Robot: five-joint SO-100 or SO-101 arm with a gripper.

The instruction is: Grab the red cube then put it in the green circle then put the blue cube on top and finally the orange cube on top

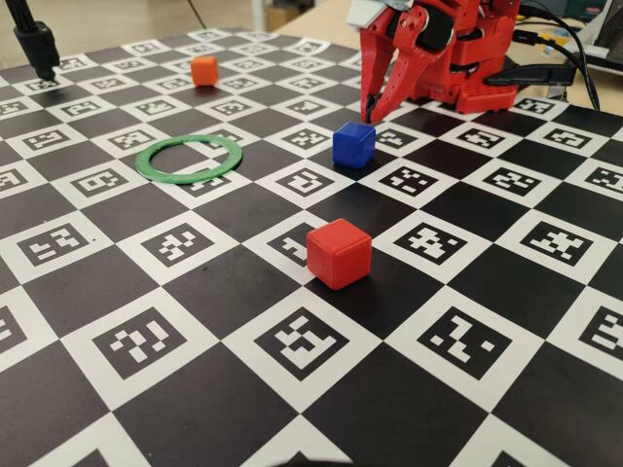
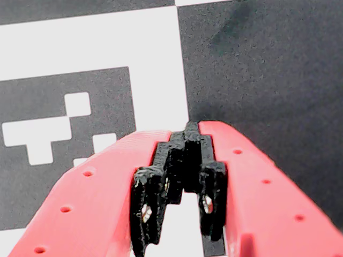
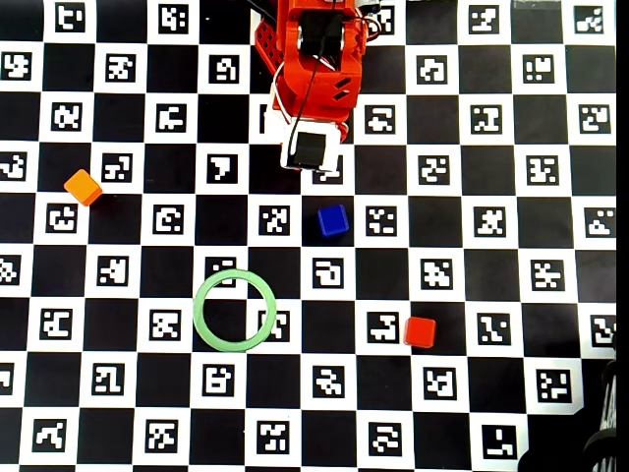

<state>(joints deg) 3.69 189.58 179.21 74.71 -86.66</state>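
From my wrist view, my gripper [image 2: 185, 131] filled the lower half of the frame, its red fingers [image 2: 80, 203] cut off by the bottom edge; no cube showed there. In the overhead view my own body hid the fingertips at top centre. In the fixed view, my arm [image 1: 458, 49] was cropped by the top edge.

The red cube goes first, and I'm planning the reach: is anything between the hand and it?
Yes. The blue cube lies between the hand and the red cube, nearer the hand. The way on to the green circle looks clear.
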